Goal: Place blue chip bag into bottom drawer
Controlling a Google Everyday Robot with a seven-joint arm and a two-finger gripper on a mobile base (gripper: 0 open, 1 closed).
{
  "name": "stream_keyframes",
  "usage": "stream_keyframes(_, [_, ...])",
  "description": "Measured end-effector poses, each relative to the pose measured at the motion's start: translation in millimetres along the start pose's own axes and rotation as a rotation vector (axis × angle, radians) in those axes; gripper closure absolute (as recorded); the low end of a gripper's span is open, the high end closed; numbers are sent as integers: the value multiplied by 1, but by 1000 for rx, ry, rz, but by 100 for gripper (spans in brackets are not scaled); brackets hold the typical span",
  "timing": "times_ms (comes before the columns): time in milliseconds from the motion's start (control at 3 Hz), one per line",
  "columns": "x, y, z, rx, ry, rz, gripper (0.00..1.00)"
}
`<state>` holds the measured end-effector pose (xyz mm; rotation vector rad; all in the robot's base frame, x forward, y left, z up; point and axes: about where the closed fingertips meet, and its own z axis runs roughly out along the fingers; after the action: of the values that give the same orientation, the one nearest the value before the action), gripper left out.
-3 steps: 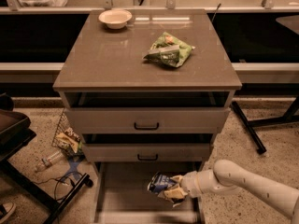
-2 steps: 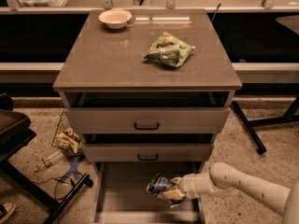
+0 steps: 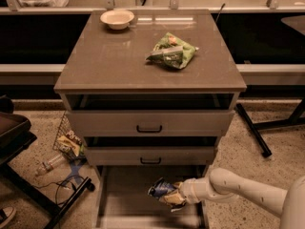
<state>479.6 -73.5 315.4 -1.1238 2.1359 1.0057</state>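
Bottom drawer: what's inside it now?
The bottom drawer shows only bare floor. The gripper holds the blue chip bag over it; the floor under them, and the rear under the drawer above, is covered.

this looks like an office-style robot test space rather than a home. a grey drawer cabinet (image 3: 109, 124) with a plain worktop (image 3: 119, 66) stands alone on a speckled hard floor (image 3: 238, 162), with long benches (image 3: 28, 70) behind it and black furniture legs (image 3: 252, 129) to the side. a wire basket (image 3: 66, 138) of snack packets, a plastic bottle (image 3: 47, 165) and loose cables (image 3: 64, 187) lie on the floor at the left. the robot's pincer (image 3: 174, 198), low at the right over the bottom drawer (image 3: 128, 197), grips the blue chip bag (image 3: 161, 188).
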Motion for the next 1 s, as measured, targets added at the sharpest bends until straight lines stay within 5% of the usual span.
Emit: stream_keyframes(1000, [0, 4, 6, -12, 1, 0, 36])
